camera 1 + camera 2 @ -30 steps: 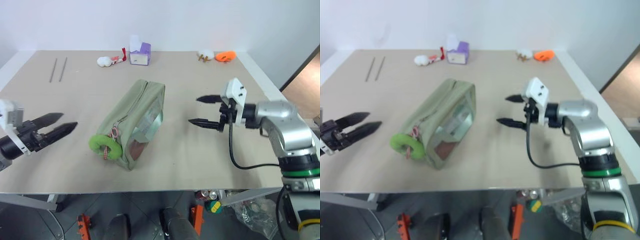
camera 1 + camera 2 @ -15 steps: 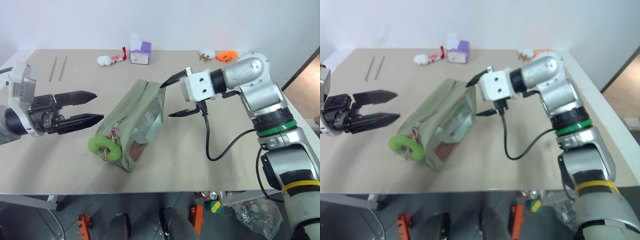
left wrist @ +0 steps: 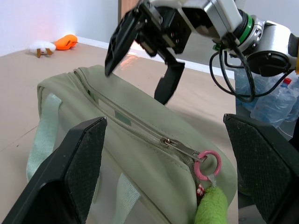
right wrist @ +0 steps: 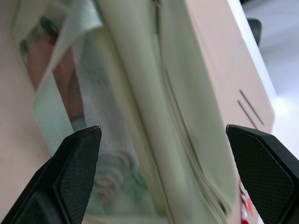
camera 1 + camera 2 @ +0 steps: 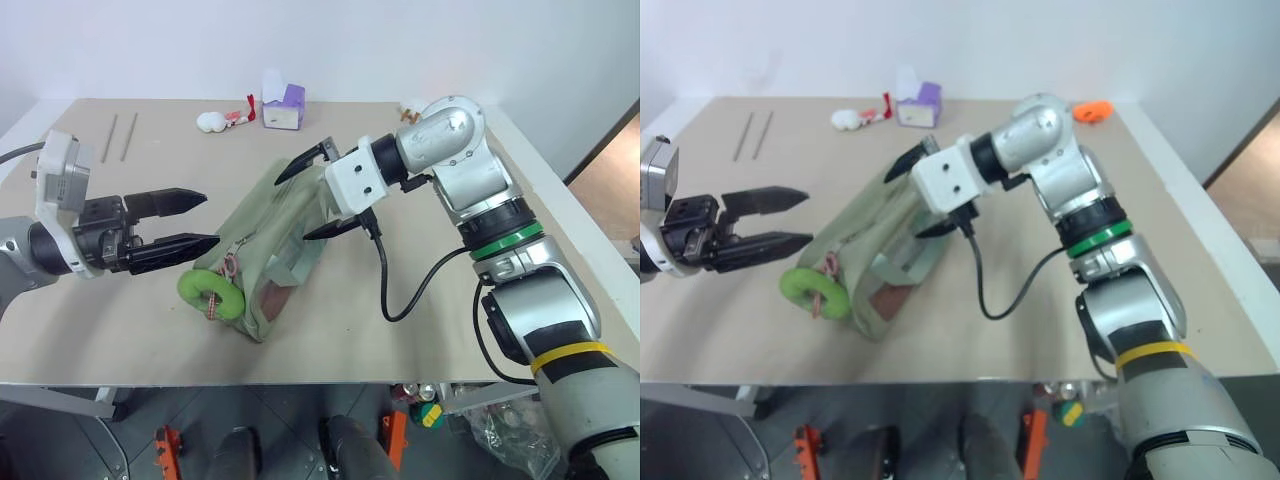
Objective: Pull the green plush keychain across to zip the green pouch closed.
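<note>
Green pouch (image 5: 272, 245) lying mid-table on the beige table (image 5: 420, 300), long axis running from near-left to far-right, with the green plush keychain (image 5: 210, 292) hanging at its near-left end from the zipper pull. Left gripper (image 5: 198, 220) just left of that near end, jaws wide apart and holding nothing, pointing right toward the pouch. Right gripper (image 5: 308, 195) over the far-right end of the pouch, jaws wide apart on either side of it, not clamped.

Green pouch (image 5: 275, 250) on the table (image 5: 420, 320), green plush keychain (image 5: 210, 293) at its near end, between two spread tools.
</note>
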